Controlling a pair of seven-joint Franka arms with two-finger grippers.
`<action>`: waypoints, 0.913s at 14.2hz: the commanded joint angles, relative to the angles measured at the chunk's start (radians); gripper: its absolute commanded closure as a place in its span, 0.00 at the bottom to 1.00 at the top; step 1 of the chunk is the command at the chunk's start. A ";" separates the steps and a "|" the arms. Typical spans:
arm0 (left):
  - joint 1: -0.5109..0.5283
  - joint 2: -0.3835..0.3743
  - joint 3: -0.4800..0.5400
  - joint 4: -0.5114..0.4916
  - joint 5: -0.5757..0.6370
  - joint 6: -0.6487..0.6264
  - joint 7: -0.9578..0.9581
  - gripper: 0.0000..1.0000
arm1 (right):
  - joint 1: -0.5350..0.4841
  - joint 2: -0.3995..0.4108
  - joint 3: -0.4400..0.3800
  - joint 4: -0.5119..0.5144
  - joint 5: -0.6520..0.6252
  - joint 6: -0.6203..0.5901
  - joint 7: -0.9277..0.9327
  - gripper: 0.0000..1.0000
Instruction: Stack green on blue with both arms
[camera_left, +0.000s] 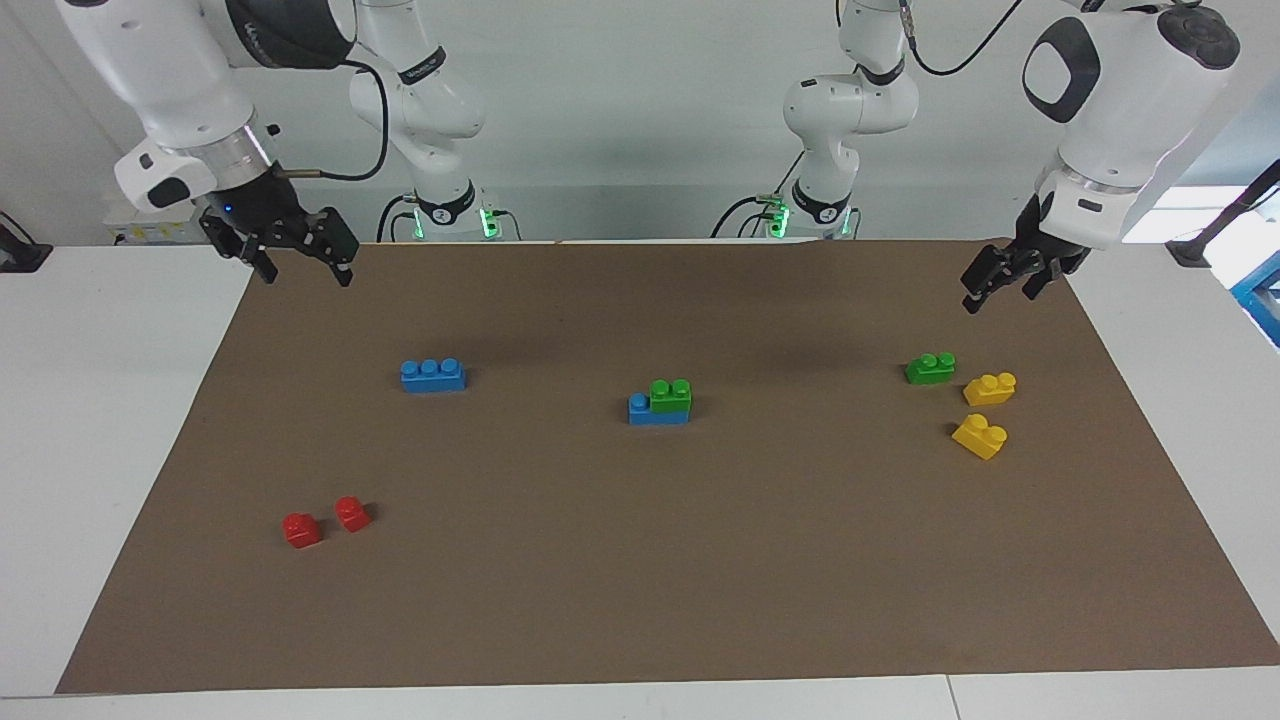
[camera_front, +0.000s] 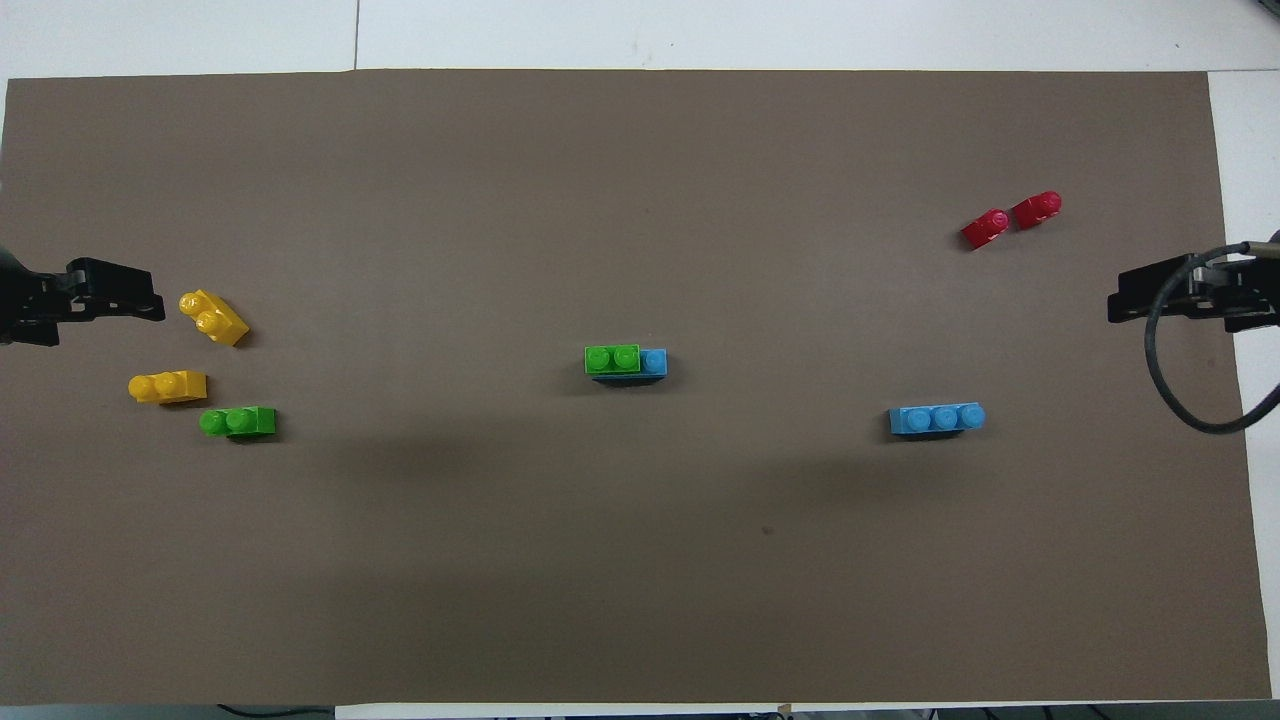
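A green brick (camera_left: 670, 393) sits on a blue brick (camera_left: 645, 410) in the middle of the mat, covering two studs and leaving one blue stud bare; the pair also shows in the overhead view, green (camera_front: 612, 358) on blue (camera_front: 654, 361). A second blue brick (camera_left: 432, 375) (camera_front: 937, 418) lies alone toward the right arm's end. A second green brick (camera_left: 930, 368) (camera_front: 238, 421) lies toward the left arm's end. My right gripper (camera_left: 305, 275) (camera_front: 1115, 300) is open, empty and raised over the mat's edge. My left gripper (camera_left: 1000, 297) (camera_front: 150, 300) is open, empty and raised over the mat's other end.
Two yellow bricks (camera_left: 990, 388) (camera_left: 980, 435) lie beside the loose green brick, farther from the robots. Two small red bricks (camera_left: 301, 529) (camera_left: 352, 513) lie toward the right arm's end, farther from the robots than the lone blue brick. A brown mat (camera_left: 640, 560) covers the white table.
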 joint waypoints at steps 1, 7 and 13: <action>0.008 0.005 -0.003 0.078 -0.002 -0.107 0.067 0.00 | 0.005 -0.026 0.008 -0.015 -0.022 -0.031 -0.043 0.00; -0.001 0.002 -0.006 0.083 0.041 -0.158 0.165 0.00 | -0.007 -0.022 0.001 -0.012 -0.008 -0.031 -0.045 0.00; 0.008 0.015 -0.006 0.131 0.047 -0.174 0.159 0.00 | 0.007 -0.026 0.005 -0.018 -0.007 -0.018 -0.043 0.00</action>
